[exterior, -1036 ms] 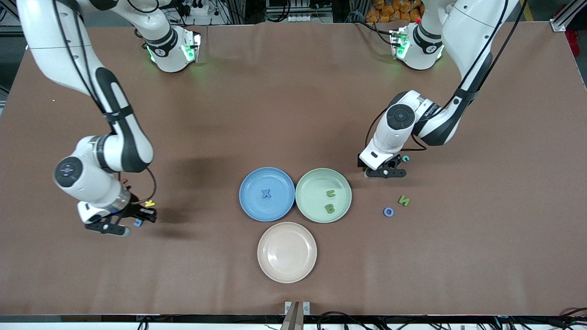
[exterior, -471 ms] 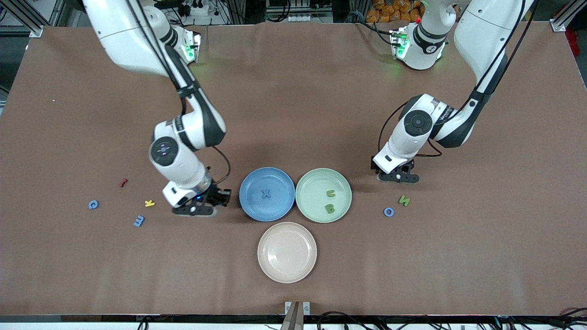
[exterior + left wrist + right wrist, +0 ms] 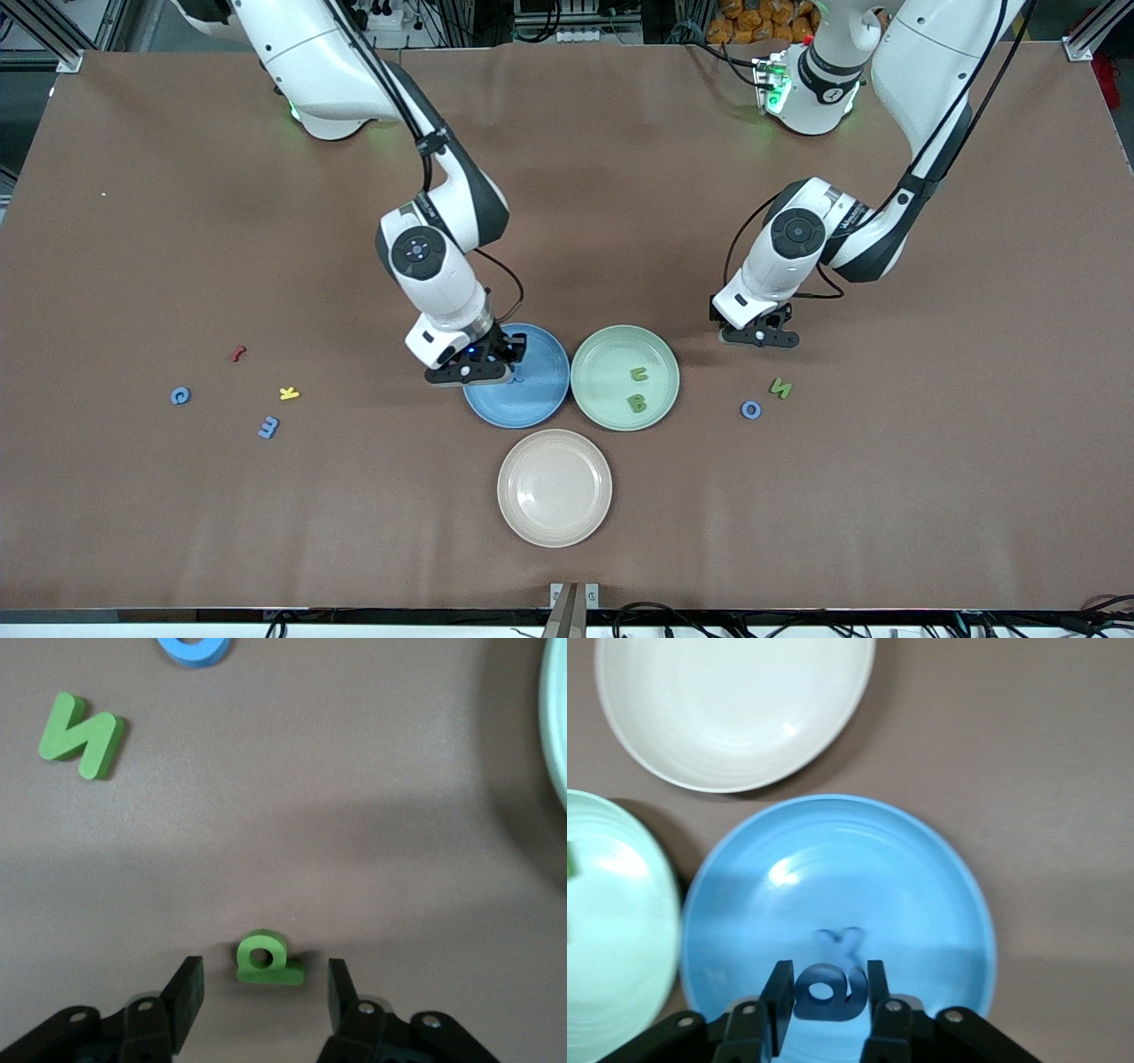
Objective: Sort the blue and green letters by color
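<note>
The right arm bends down from its base, its right gripper [image 3: 824,997] over the glossy blue plate [image 3: 540,390], fingers [image 3: 778,992] clamped on a chunky dark blue letter [image 3: 824,992] (its shape is unclear). The left arm folds at the elbow, its left gripper [image 3: 261,992] low over the matte brown bench [image 3: 567,177], fingers [image 3: 184,992] spread either side of a small green letter [image 3: 264,958] with a round hole, not touching it. Green N [image 3: 780,387] and blue O [image 3: 750,409] lie nearer the front camera. Two green letters [image 3: 637,390] rest in the pale green plate [image 3: 594,390]; a cream plate [image 3: 555,523] sits nearest.
</note>
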You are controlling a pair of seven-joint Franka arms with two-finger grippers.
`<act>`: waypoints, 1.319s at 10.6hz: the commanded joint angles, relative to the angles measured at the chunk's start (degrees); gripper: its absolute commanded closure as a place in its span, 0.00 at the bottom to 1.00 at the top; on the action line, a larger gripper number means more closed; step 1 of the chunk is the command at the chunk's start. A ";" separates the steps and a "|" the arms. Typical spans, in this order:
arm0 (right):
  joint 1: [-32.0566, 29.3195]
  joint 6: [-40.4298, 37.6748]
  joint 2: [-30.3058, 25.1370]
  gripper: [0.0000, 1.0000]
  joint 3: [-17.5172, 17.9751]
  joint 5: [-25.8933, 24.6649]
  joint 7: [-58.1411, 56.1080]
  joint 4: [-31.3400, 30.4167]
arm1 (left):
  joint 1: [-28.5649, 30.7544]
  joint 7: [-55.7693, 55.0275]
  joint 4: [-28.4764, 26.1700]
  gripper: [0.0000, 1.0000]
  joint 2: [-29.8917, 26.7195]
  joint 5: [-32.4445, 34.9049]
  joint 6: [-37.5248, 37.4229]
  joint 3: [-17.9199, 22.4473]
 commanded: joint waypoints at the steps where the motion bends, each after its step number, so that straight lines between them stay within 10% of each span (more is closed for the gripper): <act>1: 0.26 -0.84 1.50 0.00 -0.80 0.33 3.69 3.31 | 0.67 -0.38 -1.59 0.38 -0.64 1.15 0.92 -0.30; 14: -26.44 -16.49 1.93 0.00 -6.77 1.11 1.15 6.83 | 0.84 -0.91 0.34 0.47 2.00 1.06 1.01 -0.30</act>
